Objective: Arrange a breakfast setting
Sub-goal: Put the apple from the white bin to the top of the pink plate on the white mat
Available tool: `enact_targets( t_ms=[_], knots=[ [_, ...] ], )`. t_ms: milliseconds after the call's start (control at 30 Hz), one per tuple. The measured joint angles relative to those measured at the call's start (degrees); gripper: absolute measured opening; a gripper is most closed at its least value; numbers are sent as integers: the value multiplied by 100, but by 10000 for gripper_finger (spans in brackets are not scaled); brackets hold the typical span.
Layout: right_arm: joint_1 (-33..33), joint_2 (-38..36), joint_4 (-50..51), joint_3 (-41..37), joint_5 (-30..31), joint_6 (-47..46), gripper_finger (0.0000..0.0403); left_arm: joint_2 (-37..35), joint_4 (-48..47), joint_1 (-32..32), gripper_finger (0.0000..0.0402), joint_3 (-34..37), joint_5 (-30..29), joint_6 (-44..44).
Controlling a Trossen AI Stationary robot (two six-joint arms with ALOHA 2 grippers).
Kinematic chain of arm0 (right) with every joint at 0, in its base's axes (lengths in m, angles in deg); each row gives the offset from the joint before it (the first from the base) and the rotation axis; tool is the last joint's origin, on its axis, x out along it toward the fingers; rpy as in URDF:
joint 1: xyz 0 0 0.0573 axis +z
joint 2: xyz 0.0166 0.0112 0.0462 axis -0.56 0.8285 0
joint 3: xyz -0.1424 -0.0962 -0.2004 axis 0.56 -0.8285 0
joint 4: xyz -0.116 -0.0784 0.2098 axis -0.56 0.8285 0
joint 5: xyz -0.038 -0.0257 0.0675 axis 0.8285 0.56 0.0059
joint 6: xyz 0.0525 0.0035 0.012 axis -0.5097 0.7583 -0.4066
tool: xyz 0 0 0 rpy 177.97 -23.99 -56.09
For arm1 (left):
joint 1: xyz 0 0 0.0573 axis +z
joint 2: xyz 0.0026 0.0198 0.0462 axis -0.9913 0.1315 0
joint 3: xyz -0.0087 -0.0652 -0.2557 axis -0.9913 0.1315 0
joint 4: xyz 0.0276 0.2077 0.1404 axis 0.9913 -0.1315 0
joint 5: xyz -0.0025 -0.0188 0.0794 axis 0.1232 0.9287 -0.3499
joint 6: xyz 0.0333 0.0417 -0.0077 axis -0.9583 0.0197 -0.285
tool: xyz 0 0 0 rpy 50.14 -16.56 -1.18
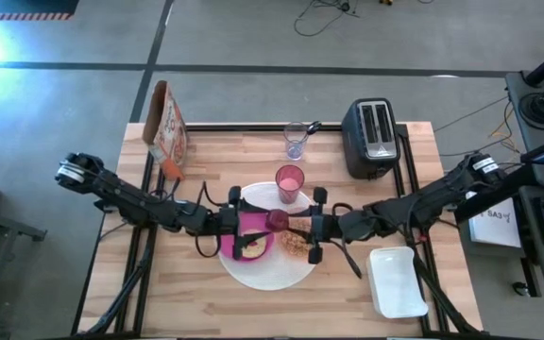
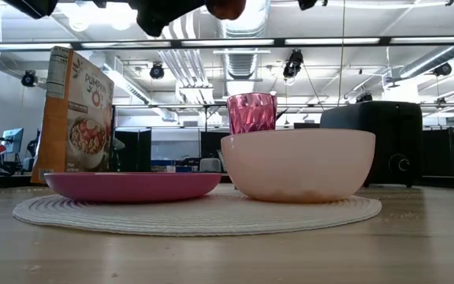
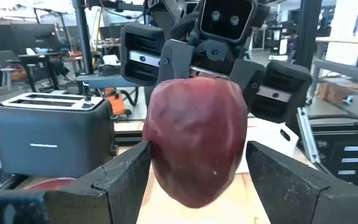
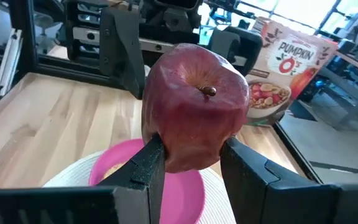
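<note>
A dark-red fruit (image 1: 278,220) is held up over a large white round placemat (image 1: 267,269) at mid table. My left gripper (image 1: 264,222) comes from the table's left and my right gripper (image 1: 289,227) from its right; both are shut on the fruit. On the white placemat lie a magenta plate (image 1: 234,244) with a bagel (image 1: 251,249) and a peach bowl (image 2: 298,164). A pink tumbler (image 1: 290,182) stands behind them, and a clear glass (image 1: 296,140) farther back. In the low view the fruit (image 2: 225,6) hangs well above the dishes. My left gripper has the fruit's two opposite sides (image 3: 157,155) between its two fingers, at its widest part, coming level from the table's left. The fruit is clear of the placemat. My right gripper pinches the fruit's lower part (image 4: 166,158) between its two fingers, level from the table's right. The stem end (image 4: 209,91) faces its camera, tilted up.
A black toaster (image 1: 374,137) stands at the back right and a cereal box (image 1: 168,127) at the back left. A white tray (image 1: 395,280) lies at the near right. Bare wood shows at the near left.
</note>
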Motion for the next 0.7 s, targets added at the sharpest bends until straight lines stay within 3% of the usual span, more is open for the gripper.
enact_targets(
  t_ms=[433, 700],
  knots=[
    [8, 31, 164, 174, -102, 89, 121, 189, -55, -4, 250, -352, -47, -261],
    [8, 31, 176, 180, -161, 23, 121, 193, -35, 0, 200, -372, 54, -219]
  ],
)
